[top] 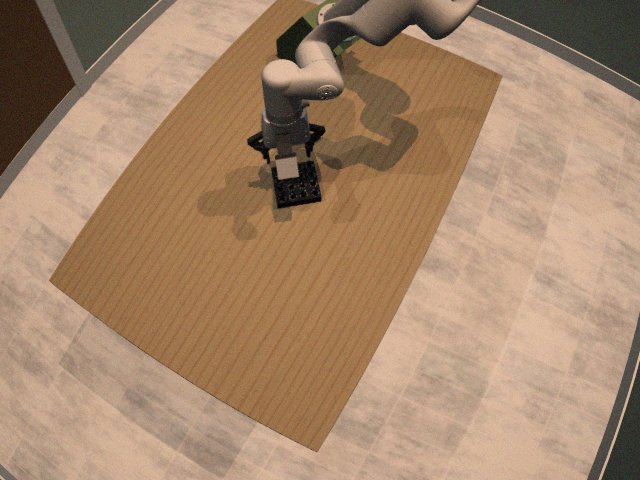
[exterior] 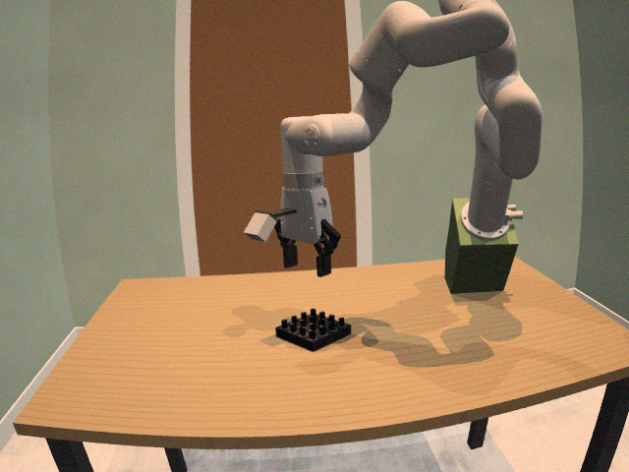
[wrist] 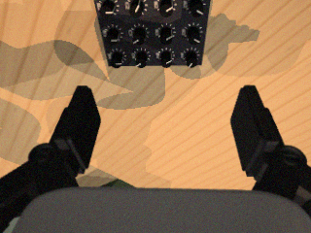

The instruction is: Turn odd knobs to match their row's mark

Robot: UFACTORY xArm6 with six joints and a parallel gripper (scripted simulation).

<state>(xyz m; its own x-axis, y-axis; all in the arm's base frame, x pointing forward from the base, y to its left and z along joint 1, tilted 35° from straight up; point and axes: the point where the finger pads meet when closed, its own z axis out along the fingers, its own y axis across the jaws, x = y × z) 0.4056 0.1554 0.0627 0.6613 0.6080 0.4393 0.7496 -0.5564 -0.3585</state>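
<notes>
The black knob box (top: 299, 203) (exterior: 294, 339) (wrist: 154, 47) stands flat on the table. In the wrist view its far part is cut off at the top; three lines of four knobs show. In the nearest line, the rightmost knob (wrist: 191, 56) has its white line toward the lower left, while the two knobs beyond it point lower right. In the second column, the far knob (wrist: 137, 6) has a steeper line than the two nearer ones. Printed names are too small to read. My gripper (top: 288, 157) (exterior: 307, 268) (wrist: 164, 103) is open and empty, above the box's arm-base side.
The wooden table (top: 232, 289) (exterior: 202, 396) carries the green arm base (exterior: 480, 266) at its far end. The pale wrist camera block (top: 287, 167) (exterior: 259, 226) sticks out beside the gripper and hides part of the box in the top view. Arm shadows lie around the box.
</notes>
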